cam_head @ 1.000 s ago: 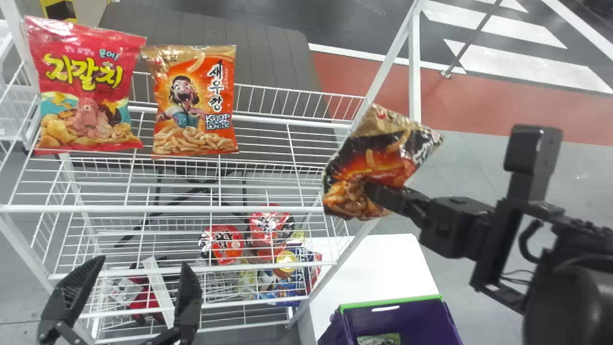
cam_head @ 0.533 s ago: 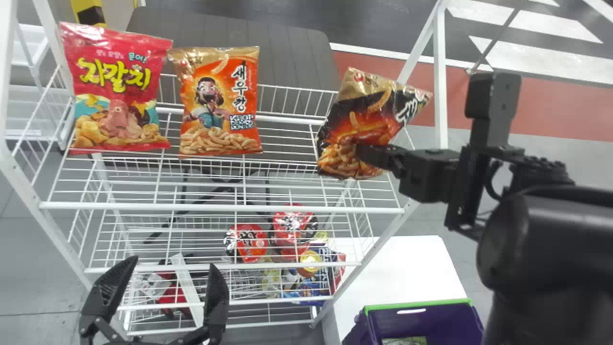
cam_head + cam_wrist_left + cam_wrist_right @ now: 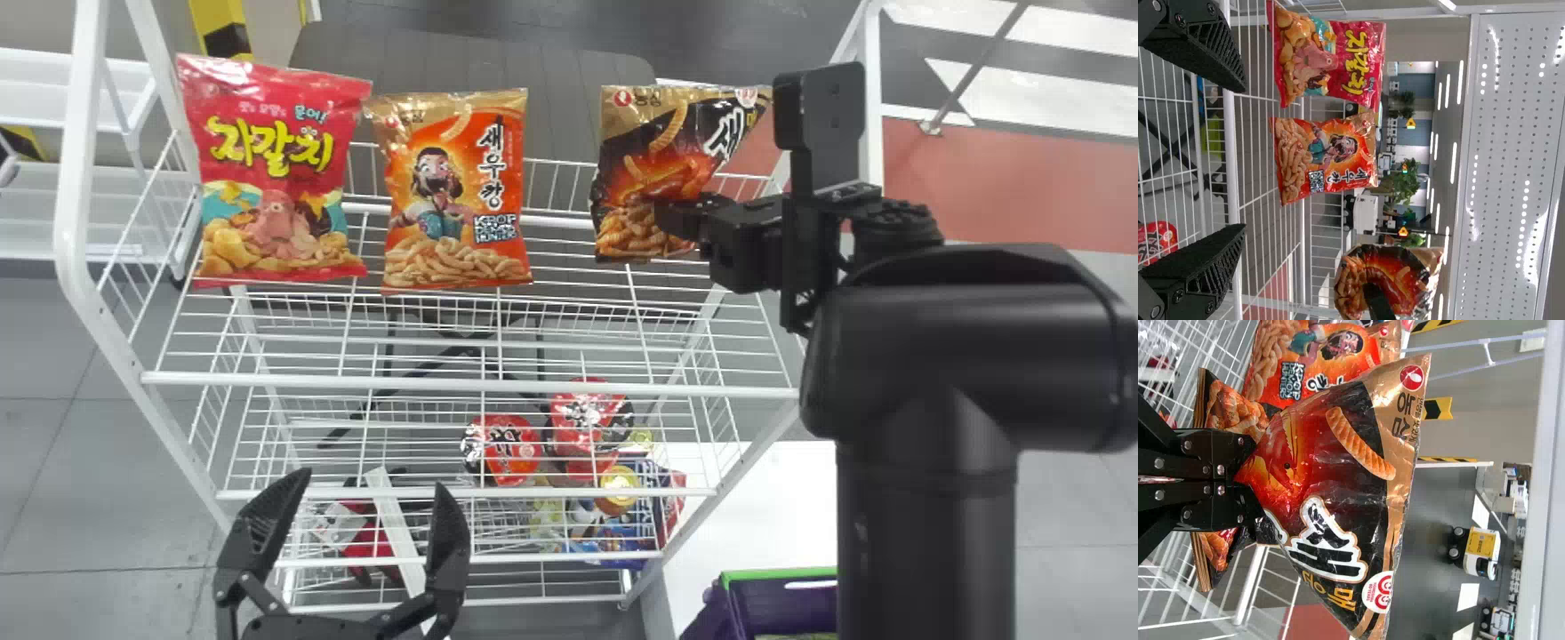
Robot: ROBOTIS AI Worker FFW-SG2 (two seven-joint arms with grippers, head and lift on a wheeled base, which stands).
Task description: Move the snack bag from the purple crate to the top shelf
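1. Black-and-gold foil snack bag (image 3: 645, 164) is gripped in the R hand (image 3: 677, 218), pinched & creased at its lower front; it's held nearly upright at the R end of the top shelf (image 3: 267, 381), clear of the purple crate (image 3: 782, 604).
2. Step: placing, judged nearly done; release not yet made. Contact betw. bag base & wires can't be told.
3. Next: any gap under the base to be closed gently, the bag to be steadied, then the grip eased & the hand backed off w/o tipping it.
4. Edges: rear rail (image 3: 562, 220) lies behind, front rail (image 3: 569, 388) in front; R post (image 3: 871, 133) stands close to the wrist, so a sideways exit might be caught.
5. Room: open mesh is left betw. this bag & the orange bag (image 3: 458, 196), so slight L shift is possible.
6. L hand (image 3: 372, 480) is parked open, low before the rack.
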